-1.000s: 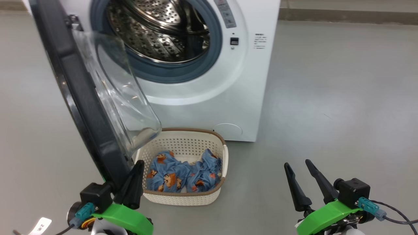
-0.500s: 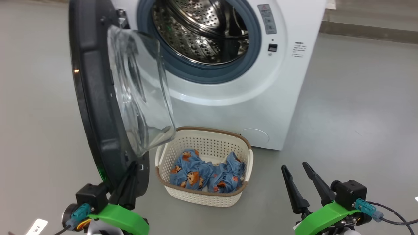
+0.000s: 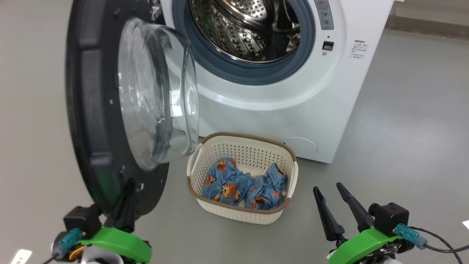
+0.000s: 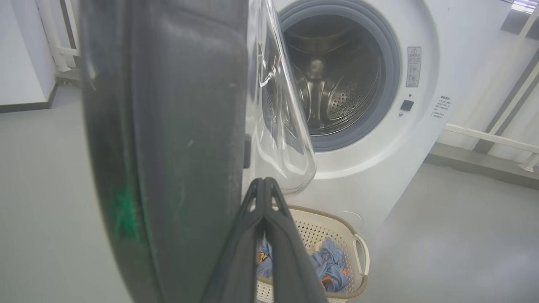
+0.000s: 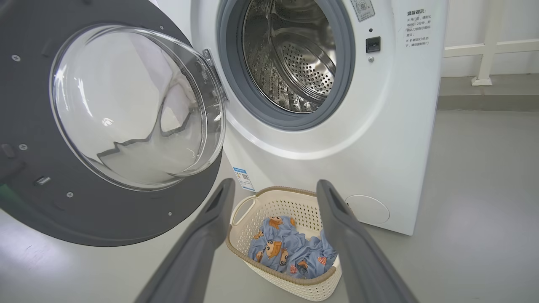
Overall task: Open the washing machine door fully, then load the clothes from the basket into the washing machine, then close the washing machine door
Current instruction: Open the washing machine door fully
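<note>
**Head view.** The washing machine door [image 3: 88, 110] stands swung open at the left. Its glass bowl window [image 3: 157, 95] bulges toward the washing machine [image 3: 293, 110], whose steel drum [image 3: 249, 29] is exposed. The left jaws, pressed together, overlap the door's lower rim; whether they touch it cannot be told. The basket [image 3: 242, 216] sits on the grey floor [image 3: 403, 110] just in front of the machine, between the two pairs of jaws, and holds the clothes [image 3: 234, 185]. The right jaws, spread apart and empty, hover to the basket's right, clear of it. The bowl's lower edge appears just above the basket's left handle.

**Left wrist view.** The closed jaws rise beside the inner face of the door's black rim, their tips just below the bowl. The basket and clothes lie beyond, partly hidden by the jaws.

**Right wrist view.** The parted jaws frame the basket and clothes, which lie ahead on the floor. The open door is on the left. A blue label sticker [image 5: 243, 179] marks the machine front just behind the basket's near handle. A white railing [image 5: 488, 42] runs along the far wall.
</note>
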{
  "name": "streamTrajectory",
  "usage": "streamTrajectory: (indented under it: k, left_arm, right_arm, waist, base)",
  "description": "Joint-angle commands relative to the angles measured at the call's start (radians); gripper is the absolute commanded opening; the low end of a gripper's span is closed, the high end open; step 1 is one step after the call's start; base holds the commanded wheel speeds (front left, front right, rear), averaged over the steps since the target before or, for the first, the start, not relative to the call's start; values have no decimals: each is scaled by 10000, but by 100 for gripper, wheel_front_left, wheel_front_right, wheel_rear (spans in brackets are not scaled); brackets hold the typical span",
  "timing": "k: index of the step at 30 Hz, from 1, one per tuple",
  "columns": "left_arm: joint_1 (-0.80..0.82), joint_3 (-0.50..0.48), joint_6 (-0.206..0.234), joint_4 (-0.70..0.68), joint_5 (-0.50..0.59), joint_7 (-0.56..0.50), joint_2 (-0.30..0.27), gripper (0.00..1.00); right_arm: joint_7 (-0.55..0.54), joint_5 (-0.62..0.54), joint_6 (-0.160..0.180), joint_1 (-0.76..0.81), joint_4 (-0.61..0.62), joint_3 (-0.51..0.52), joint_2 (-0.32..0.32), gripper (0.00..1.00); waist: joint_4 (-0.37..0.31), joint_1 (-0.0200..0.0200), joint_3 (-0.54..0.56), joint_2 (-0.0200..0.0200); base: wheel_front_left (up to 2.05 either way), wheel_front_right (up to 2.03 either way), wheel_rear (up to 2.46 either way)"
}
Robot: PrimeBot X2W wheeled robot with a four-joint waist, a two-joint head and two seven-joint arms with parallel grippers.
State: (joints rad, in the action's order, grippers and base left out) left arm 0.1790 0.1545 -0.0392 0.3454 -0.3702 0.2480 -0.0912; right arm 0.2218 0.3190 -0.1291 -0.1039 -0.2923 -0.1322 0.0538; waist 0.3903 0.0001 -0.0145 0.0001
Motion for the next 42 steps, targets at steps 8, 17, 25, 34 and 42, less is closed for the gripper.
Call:
streamTrajectory:
  k: [8, 17, 25, 34, 42]
  left_arm:
    - [565, -1300, 284, 28, -501, 115, -715, 0]
    - [993, -2380, 260, 277, -780, 134, -1108, 0]
    - [1445, -3366, 90, 656, -893, 136, -1344, 0]
    - [2131, -4491, -175, 1318, -756, 136, -1564, 0]
    - [3020, -5093, -528, 2395, -545, 137, -2085, 0]
  right_arm:
    - [-99, -251, -16, -541, 356, -137, -36, 100]
    - [-365, -539, -16, -816, 542, -137, -36, 100]
    - [-692, -923, -16, -1071, 825, -87, -36, 100]
    - [-1151, -1440, -16, -1289, 1291, 40, -36, 100]
    - [-1582, -1826, -16, -1415, 1693, 115, -36, 100]
  waist:
    - [154, -1, -636, -1]
    - [343, -1, -1317, -1]
    - [434, -1, -1925, -1]
    - [451, -1, -2630, -1]
    - [505, -1, -3169, -1]
  base:
    - [0, 0, 0]
    - [0, 0, 0]
    - [0, 0, 0]
    - [0, 0, 0]
    - [0, 0, 0]
